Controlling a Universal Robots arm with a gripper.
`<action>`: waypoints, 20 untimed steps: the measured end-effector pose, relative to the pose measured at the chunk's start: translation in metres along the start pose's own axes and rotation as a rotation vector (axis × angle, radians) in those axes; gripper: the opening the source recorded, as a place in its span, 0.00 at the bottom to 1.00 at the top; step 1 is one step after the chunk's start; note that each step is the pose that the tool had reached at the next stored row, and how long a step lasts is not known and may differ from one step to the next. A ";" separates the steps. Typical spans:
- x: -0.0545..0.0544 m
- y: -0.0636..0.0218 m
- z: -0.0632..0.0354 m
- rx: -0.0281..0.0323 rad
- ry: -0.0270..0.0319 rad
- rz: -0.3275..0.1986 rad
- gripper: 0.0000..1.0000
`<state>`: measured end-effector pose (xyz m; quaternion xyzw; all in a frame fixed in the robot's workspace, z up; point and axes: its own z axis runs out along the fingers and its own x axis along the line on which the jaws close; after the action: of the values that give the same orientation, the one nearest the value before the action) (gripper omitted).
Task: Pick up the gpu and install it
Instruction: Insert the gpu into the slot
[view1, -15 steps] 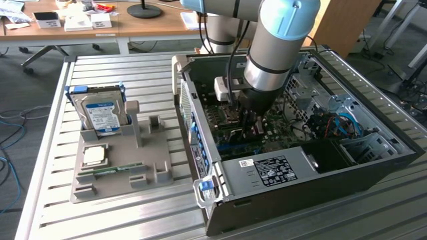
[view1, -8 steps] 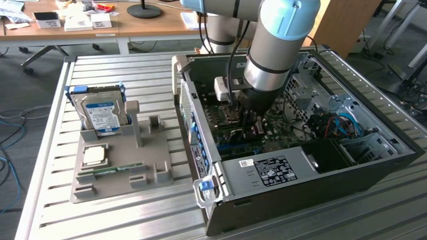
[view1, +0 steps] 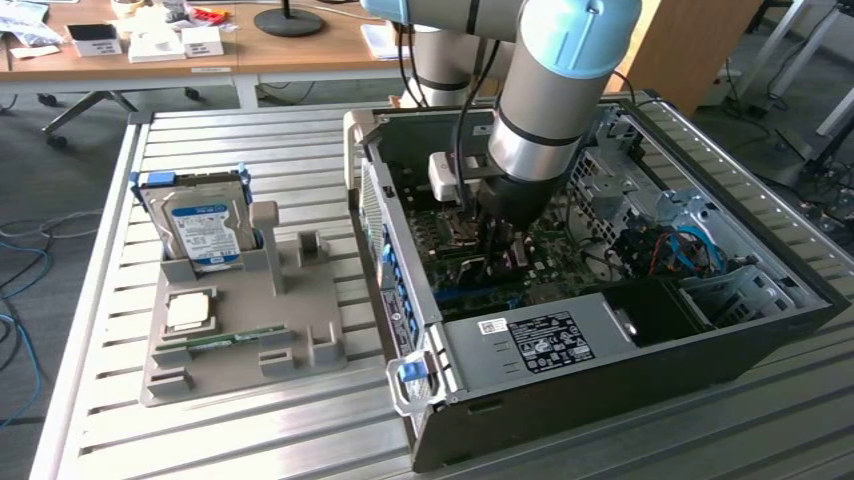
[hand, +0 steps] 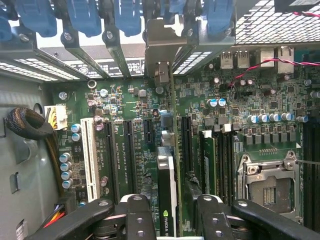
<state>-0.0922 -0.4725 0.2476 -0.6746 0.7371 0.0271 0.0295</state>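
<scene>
Exterior view: the arm's lower housing hides the tool and the gpu inside the computer case; the picture's top edge cuts off the arm. Wrist view: the gpu stands edge-on between the tool fingers, its lower part cut off by the picture's edge; its seating in the motherboard slot cannot be told.

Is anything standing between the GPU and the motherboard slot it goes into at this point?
Nothing visible does. In the wrist view the GPU stands on edge on the motherboard, but whether it is seated in its slot cannot be told. The gripper straddles the card with its fingers on either side.
</scene>
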 end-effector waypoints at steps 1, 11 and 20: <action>0.000 0.0000 0.0000 0.0000 0.0000 0.000 0.40; 0.000 0.0000 -0.0001 -0.0001 0.0002 0.000 0.27; 0.000 0.0000 0.0000 0.0000 0.0001 0.000 0.27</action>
<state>-0.0922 -0.4725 0.2476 -0.6746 0.7371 0.0271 0.0294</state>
